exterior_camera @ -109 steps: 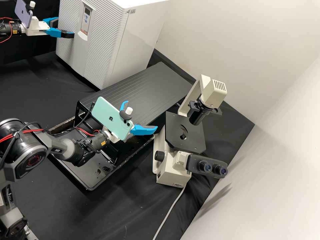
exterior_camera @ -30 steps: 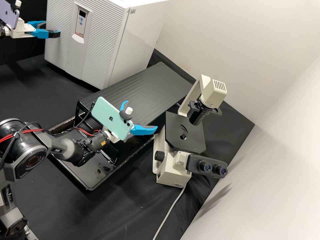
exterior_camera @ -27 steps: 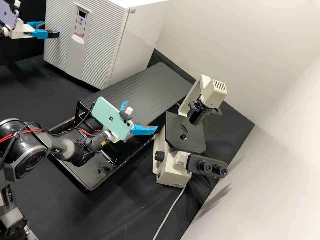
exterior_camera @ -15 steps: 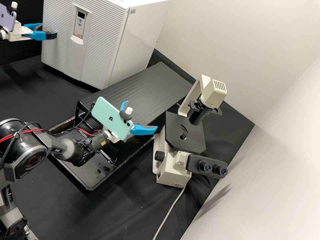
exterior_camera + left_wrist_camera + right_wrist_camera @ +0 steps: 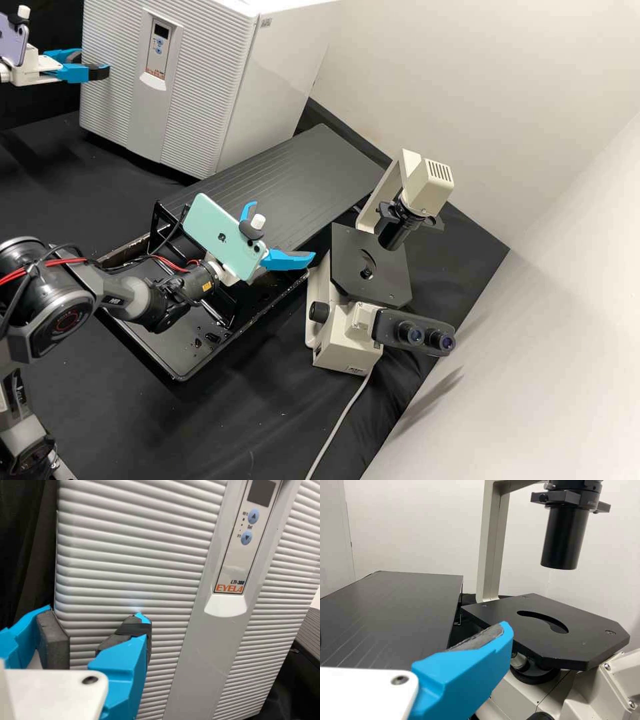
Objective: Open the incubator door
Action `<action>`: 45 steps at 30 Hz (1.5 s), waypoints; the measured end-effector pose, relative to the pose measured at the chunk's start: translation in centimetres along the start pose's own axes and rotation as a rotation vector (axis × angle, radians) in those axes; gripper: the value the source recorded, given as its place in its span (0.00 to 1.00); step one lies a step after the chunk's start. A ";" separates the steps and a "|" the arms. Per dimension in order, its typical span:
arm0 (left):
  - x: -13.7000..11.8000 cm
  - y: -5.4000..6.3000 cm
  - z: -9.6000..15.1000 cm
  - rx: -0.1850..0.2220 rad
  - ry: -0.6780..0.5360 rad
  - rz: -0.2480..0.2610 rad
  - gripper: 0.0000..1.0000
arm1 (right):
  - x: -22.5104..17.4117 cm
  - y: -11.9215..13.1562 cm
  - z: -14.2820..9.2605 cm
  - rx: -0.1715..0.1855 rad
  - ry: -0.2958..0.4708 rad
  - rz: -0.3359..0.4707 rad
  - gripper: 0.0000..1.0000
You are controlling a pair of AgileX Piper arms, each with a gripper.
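Observation:
The white incubator's ribbed door (image 5: 193, 93) stands swung partly out, its free edge at the left in the high view. At that edge is my left gripper (image 5: 94, 63), open, one finger beside or behind the edge and the other across the front. In the left wrist view the door (image 5: 130, 545) shows between and beyond the spread fingers of my left gripper (image 5: 95, 625); contact with the pads is unclear. My right gripper (image 5: 279, 232), open and holding nothing, is near the microscope's left side. One finger of my right gripper (image 5: 465, 672) shows in the right wrist view.
A cream microscope (image 5: 343, 347) with a black stage (image 5: 353, 277) stands right of my right gripper. A dark ridged panel (image 5: 293, 180) lies beside the incubator, and a black tray (image 5: 170, 363) is below my right arm. A pale wall rises at the right.
My left gripper has moved left in the high view, and the door's free edge has swung the same way. The right arm has kept still.

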State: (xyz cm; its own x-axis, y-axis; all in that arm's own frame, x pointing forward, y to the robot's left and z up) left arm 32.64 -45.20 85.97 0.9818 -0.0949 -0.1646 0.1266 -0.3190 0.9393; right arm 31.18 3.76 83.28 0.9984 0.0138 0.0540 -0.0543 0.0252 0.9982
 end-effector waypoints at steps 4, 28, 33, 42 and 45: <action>0.0 0.0 0.0 0.005 0.001 0.001 0.00 | 0.0 0.0 0.0 0.000 0.000 0.000 1.00; -1.9 -0.5 0.9 0.000 -0.001 0.003 0.00 | 0.0 0.0 0.0 0.000 0.000 0.000 1.00; -2.3 -0.6 1.0 -0.008 0.001 0.002 0.00 | 0.0 0.0 0.0 0.000 0.000 0.000 1.00; -2.3 -0.6 0.9 -0.009 0.000 0.005 0.00 | 0.0 0.0 0.0 0.000 0.000 0.000 1.00; -2.3 -0.6 0.9 -0.009 0.000 0.005 0.00 | 0.0 0.0 0.0 0.000 0.000 0.000 1.00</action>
State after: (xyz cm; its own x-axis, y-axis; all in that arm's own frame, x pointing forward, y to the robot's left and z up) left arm 30.13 -45.65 85.49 0.9824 -0.0970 -0.1595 0.1224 -0.3104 0.9427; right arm 31.18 3.76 83.28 0.9984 0.0138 0.0540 -0.0543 0.0252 0.9982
